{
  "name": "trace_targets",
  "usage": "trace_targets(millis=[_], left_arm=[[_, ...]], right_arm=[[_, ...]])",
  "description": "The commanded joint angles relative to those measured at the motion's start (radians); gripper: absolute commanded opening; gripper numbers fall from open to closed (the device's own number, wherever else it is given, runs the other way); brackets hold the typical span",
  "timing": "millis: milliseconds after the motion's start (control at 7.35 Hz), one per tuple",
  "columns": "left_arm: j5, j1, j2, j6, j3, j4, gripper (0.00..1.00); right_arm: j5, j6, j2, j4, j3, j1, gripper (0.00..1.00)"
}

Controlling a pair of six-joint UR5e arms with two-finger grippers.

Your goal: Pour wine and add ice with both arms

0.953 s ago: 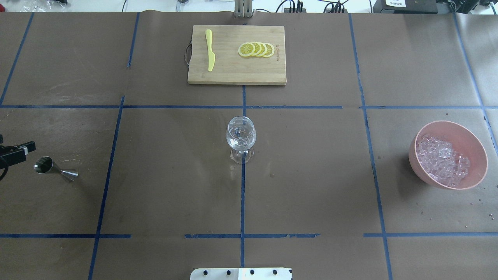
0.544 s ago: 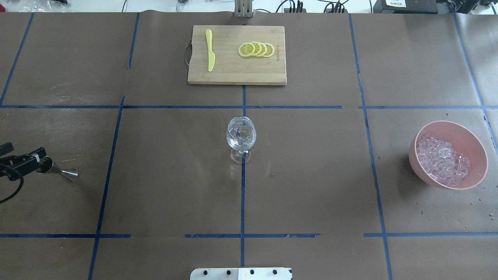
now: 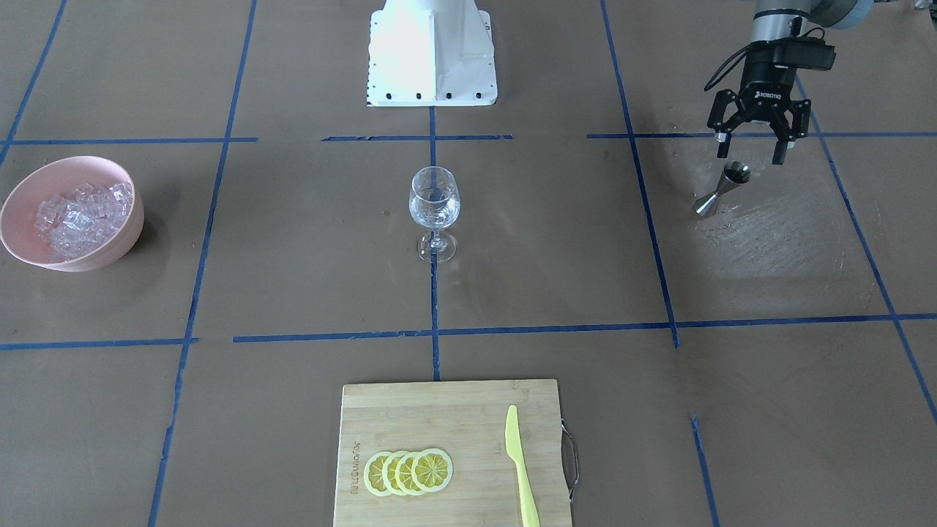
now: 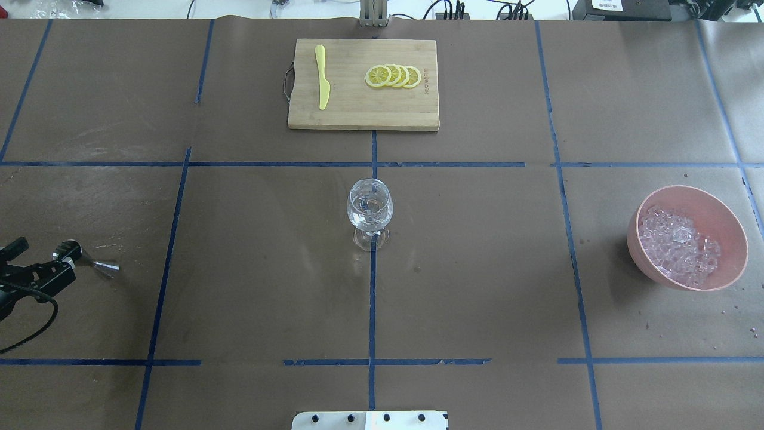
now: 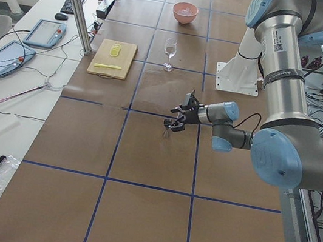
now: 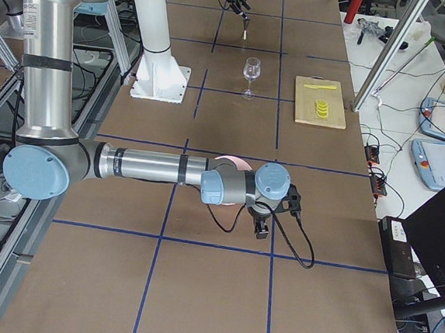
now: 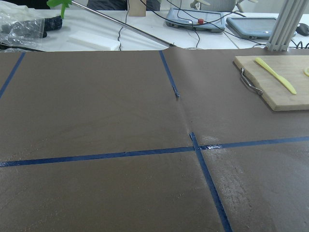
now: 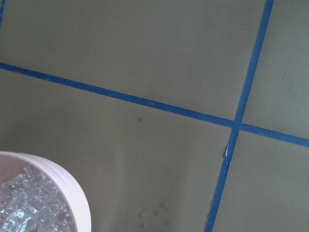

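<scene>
The left gripper hangs over the steel jigger at the worktop's left end. Its jaws are spread wide, both tips well above the level of the jigger's rim, clear of the metal. The jigger stands on its smaller cone on the brown paper. From overhead the gripper covers part of the jigger's top. Whether the wine is in the jigger cannot be told.

The wine glass stands upright at the middle of the worktop, on a blue tape line, well apart from both arms. Its bowl shows clear glints, but whether they are liquid or cubes cannot be told.

The ice lies heaped in a pink bowl at the worktop's right end. In the front-facing view the heap fills most of the bowl. The right wrist view looks down on the bowl's rim and a few cubes in its lower left corner.

The right gripper shows only in the exterior right view and at the top edge of the exterior left view, pointing down beside the bowl, which the wrist mostly hides. Its jaws are spread wide.

On the far side from the robot lies a bamboo cutting board. It bears four overlapping lemon slices and a yellow knife, apart from each other.
</scene>
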Motion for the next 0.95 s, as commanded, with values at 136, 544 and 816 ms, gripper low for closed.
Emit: trace_targets(millis=[136, 544, 816], left_arm=[[0.058, 0.073, 0.000, -0.061, 0.032, 0.000, 0.99], [0.110, 0.123, -0.013, -0.122, 0.105, 0.000, 0.99], [0.116, 0.130, -0.067, -0.129, 0.151, -0.001, 0.99]], right_arm=[[0.000, 0.000, -0.005, 0.000, 0.002, 0.000, 1.00], [-0.001, -0.002, -0.005, -0.002, -0.003, 0.000, 1.00], [-0.001, -0.003, -0.005, -0.002, -0.003, 0.000, 1.00]])
